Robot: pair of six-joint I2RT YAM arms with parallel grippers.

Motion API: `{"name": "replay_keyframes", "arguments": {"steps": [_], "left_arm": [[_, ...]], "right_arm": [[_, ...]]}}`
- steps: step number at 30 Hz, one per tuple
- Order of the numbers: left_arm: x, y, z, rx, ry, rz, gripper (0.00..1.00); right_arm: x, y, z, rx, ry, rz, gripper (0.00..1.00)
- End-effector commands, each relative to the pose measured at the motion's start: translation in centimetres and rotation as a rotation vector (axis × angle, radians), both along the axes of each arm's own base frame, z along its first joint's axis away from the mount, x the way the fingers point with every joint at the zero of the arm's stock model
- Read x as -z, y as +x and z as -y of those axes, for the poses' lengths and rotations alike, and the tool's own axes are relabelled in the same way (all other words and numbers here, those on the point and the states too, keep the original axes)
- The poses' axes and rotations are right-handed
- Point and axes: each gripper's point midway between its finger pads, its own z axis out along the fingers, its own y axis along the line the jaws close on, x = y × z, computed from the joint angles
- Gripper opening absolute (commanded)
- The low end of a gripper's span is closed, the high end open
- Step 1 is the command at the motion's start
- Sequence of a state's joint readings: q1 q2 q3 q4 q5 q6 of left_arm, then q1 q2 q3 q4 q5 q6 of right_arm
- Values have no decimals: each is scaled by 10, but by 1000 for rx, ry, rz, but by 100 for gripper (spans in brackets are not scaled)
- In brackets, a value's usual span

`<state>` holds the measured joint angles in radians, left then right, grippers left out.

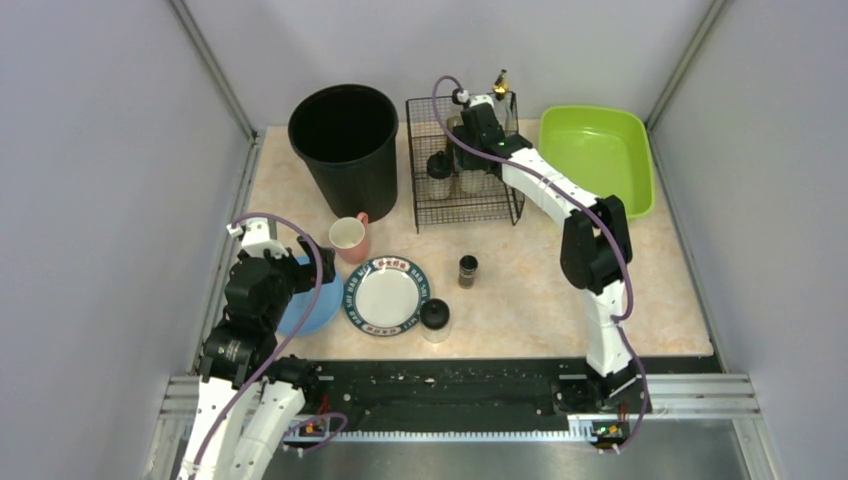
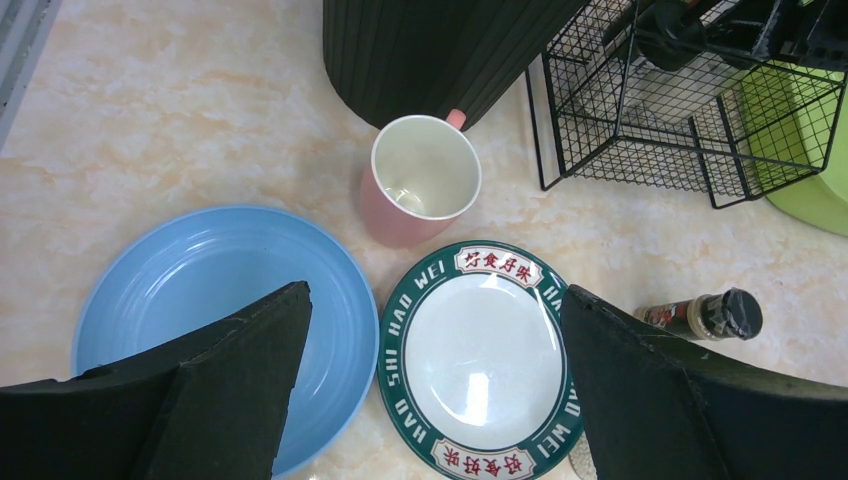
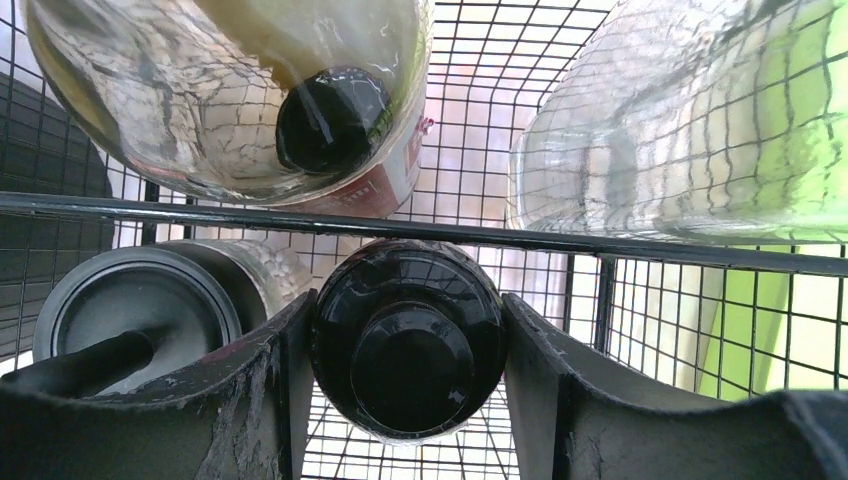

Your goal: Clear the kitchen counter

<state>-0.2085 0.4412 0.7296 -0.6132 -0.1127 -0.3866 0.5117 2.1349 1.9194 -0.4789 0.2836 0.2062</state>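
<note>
One black-capped jar (image 3: 408,350) stands upright inside the wire rack (image 3: 300,222), pinched by the right gripper (image 3: 408,320); the left gripper (image 2: 435,292), spread empty, hangs over the white plate (image 2: 480,350) on the tabletop (image 2: 150,120).

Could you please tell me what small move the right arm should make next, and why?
Probably open the fingers and lift straight up: the right gripper grips a black-lidded jar inside the wire basket, beside other jars, so it looks delivered. Whether its base rests on the basket floor is hidden.
</note>
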Motion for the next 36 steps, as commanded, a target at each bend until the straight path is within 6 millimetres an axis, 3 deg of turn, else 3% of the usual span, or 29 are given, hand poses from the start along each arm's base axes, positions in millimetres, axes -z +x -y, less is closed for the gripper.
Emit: {"name": "replay_keyframes", "arguments": {"steps": [1,7,15,19,23,28,33,36], "left_arm": [[-2,1,1,7,6,11,99],[-2,0,1,7,6,11,99],[-3,0,0,5,6,15,99],[-3,0,-1,1,6,15,99],[-4,0,-1,-1,6,17,99],[-3,-1,-1,-1,6,17,99],[-4,-1,0,2,3,18,99],[-3,-1,0,4,3,17,99]], "right_arm": [[-14,9,1,10,31,53,48],[-51,2,4,6,58,105,63],[-110,-20,12,-9,99,199,72],[-132,-41,11,-40,100,224,75],[-154,-78,2,-120,116,253,75],[-164,-137,-24,-319,160,247,76],[-158,-194,-44,-488,164,229,83],[-143,-226,-56,-576,160,197,86]]}}
